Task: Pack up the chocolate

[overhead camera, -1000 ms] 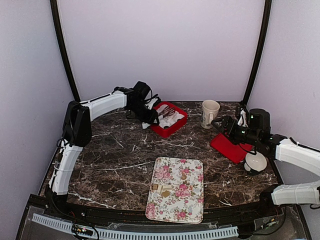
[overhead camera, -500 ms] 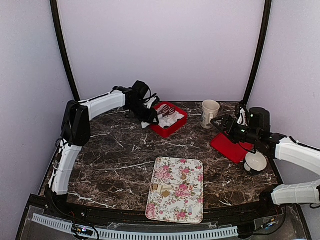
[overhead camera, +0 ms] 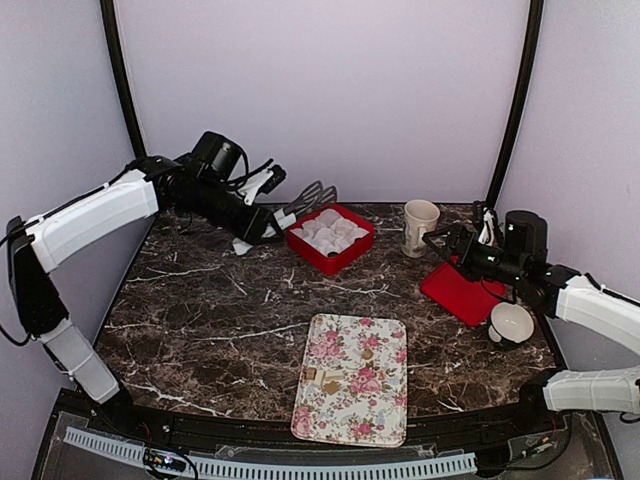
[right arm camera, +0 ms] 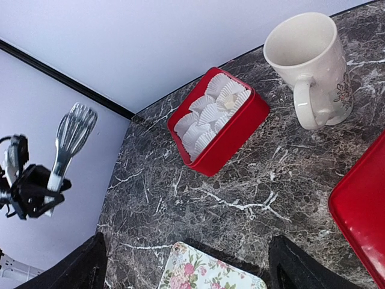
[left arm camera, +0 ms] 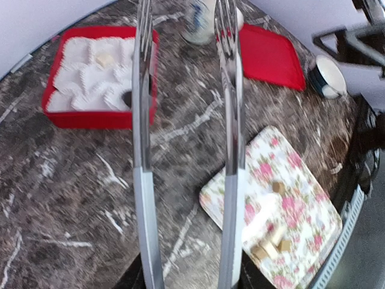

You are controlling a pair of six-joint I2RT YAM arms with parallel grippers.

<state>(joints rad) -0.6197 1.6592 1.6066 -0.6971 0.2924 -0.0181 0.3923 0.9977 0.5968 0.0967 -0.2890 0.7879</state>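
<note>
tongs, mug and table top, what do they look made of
The tongs look like metal, likely steel: bright silver shine. The mug looks like glazed ceramic: smooth cream body, thick wall, printed pattern. The table top looks like dark stone with white veins, marble or an imitation; cannot tell which.

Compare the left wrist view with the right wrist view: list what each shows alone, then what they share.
Left wrist only: tan chocolate pieces on the floral tray, and the bowl. Right wrist only: the whole mug and the left gripper clamping the tongs. Both: the red box of paper cups, the tray, the red lid, the tongs.
</note>
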